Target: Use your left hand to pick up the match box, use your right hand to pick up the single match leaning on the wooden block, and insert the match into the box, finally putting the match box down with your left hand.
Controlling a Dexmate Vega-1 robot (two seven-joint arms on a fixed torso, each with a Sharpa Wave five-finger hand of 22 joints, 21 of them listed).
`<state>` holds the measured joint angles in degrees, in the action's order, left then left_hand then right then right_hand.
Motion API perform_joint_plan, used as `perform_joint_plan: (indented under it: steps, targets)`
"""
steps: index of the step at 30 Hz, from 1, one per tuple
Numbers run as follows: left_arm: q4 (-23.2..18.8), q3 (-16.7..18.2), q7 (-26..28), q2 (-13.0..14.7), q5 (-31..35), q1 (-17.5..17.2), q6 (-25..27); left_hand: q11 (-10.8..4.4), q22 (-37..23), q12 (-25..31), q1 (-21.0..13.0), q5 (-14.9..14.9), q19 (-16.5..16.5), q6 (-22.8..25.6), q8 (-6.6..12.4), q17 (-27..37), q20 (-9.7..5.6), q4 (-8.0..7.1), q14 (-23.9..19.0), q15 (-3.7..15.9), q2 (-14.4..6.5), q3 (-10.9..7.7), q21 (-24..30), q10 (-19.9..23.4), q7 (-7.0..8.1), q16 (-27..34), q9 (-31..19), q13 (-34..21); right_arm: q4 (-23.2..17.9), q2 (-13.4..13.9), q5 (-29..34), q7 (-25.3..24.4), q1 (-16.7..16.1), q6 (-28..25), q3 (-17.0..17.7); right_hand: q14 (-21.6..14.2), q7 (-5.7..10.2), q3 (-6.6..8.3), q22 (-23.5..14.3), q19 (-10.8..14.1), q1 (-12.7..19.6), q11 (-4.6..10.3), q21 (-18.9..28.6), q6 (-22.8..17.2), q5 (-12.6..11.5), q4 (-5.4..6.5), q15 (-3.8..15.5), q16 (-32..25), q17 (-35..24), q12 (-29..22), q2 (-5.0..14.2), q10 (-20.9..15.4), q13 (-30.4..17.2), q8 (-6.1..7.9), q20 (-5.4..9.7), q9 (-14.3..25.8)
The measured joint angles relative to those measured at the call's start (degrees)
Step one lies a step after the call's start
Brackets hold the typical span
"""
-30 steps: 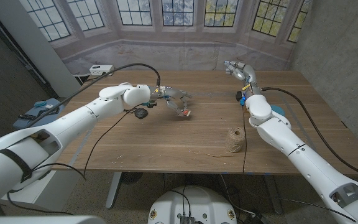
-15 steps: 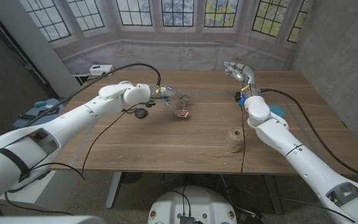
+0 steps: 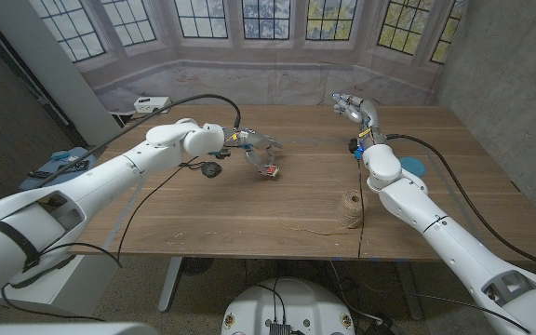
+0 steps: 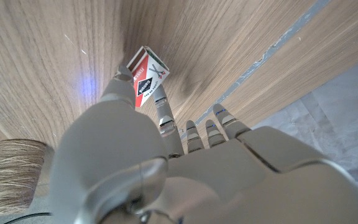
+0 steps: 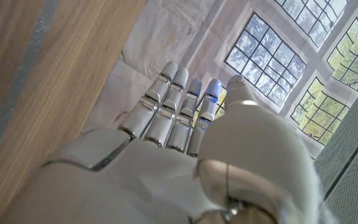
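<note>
right arm shifted left, match box pinched by left robot hand

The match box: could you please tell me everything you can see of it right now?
The match box is a small rectangular box, cardboard by its look, with a red and white printed label bearing dark lettering too small to read. The left hand pinches it between fingertips near the middle of the wooden table; in the left wrist view it is tilted, one corner pointing at the tabletop. Whether it touches the wood, or is slid open, cannot be told.
</note>
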<state>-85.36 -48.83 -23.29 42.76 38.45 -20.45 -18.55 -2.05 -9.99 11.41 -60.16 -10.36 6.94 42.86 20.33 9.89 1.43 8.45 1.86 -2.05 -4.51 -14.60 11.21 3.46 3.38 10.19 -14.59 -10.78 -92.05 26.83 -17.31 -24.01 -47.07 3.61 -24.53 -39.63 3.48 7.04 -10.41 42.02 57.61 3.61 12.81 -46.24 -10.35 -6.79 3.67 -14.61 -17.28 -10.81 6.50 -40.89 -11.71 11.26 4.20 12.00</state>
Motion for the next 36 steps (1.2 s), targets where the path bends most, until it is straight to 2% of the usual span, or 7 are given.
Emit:
perform_joint_plan:
  steps: [9,14,19,26,33,36]
  targets:
    - [-0.9,0.2,-0.3,0.6,1.9,-0.2,0.1,0.0,0.0,0.0,0.0,0.0,-0.2,0.0,-0.15,0.0,-0.22,0.0,0.0,0.0,0.0,0.0,0.0,0.0,0.0,0.0,0.2,0.0,1.9,-1.1,-0.8,0.5,0.5,1.3,-0.1,0.6,0.09,0.0,0.0,-0.7,-0.8,-0.23,-0.2,0.5,0.0,0.0,0.0,0.2,0.3,0.0,0.76,0.6,0.0,0.0,0.11,0.0]
    - [-1.0,0.2,-0.4,0.7,2.5,-0.2,0.1,0.0,0.0,0.0,0.0,0.0,-0.2,-0.1,-0.26,0.0,-0.22,0.0,0.0,0.0,0.0,0.0,0.0,0.0,0.13,0.0,0.2,0.0,2.7,-1.3,-1.9,1.5,0.7,2.7,-0.1,1.7,0.07,-0.64,0.0,-1.4,-3.0,-0.4,-0.3,1.4,0.0,1.0,-0.03,0.9,0.8,0.0,1.65,1.4,0.0,0.0,-0.12,0.0]
    - [-0.5,0.2,-0.5,0.6,2.9,0.1,-0.5,0.0,0.0,0.0,0.0,0.0,-0.2,-0.3,-0.26,0.0,-0.21,0.0,0.0,0.0,0.0,0.0,0.0,0.0,0.3,0.0,0.2,0.0,3.8,-1.4,-3.7,3.4,0.9,4.0,0.4,2.5,0.19,-0.57,0.0,-2.0,-4.8,-0.52,-0.7,2.5,0.0,2.14,-0.2,1.3,1.1,0.2,2.36,2.6,0.0,-0.28,-0.32,-0.3]
    - [0.6,-0.1,-0.5,0.1,3.5,0.9,-1.6,0.0,0.0,0.0,0.3,0.0,-0.2,-0.3,-0.27,0.0,-0.21,0.0,0.0,0.0,-0.3,0.0,0.0,0.0,0.3,0.0,0.3,0.0,4.8,-1.1,-5.6,5.4,1.0,4.8,1.2,3.7,0.09,-0.55,0.0,-2.9,-6.1,-0.64,-0.8,4.6,0.0,2.64,-0.26,2.2,1.7,0.5,2.54,4.3,0.3,-0.67,-0.52,-0.5]
    - [3.1,-1.0,-0.4,-1.1,4.0,2.5,-2.6,0.0,0.0,0.0,0.3,0.0,-0.2,-0.5,-0.27,0.0,-0.21,0.0,0.3,0.32,-0.3,0.0,0.0,0.0,0.53,0.0,0.3,0.0,6.2,-0.8,-10.4,10.2,1.2,6.1,2.0,5.4,-0.21,-0.57,0.0,-3.9,-7.1,-0.71,-1.2,6.6,0.0,2.65,-0.53,3.0,2.1,0.5,2.11,6.3,0.3,-0.94,-0.64,-0.6]
    - [3.1,-1.0,-0.3,-1.1,4.1,2.5,-3.1,0.0,0.0,0.0,0.3,0.0,-0.4,-0.5,-0.27,0.0,0.02,0.0,0.3,0.32,-0.3,0.0,0.0,0.0,0.53,0.0,0.3,0.0,6.9,-0.7,-10.4,10.2,1.4,6.1,2.3,6.3,-0.2,-0.71,0.0,-4.7,-8.2,-0.52,-1.4,7.4,0.0,3.42,-0.51,3.2,2.4,0.5,2.58,7.1,0.5,-0.94,-0.64,-0.8]
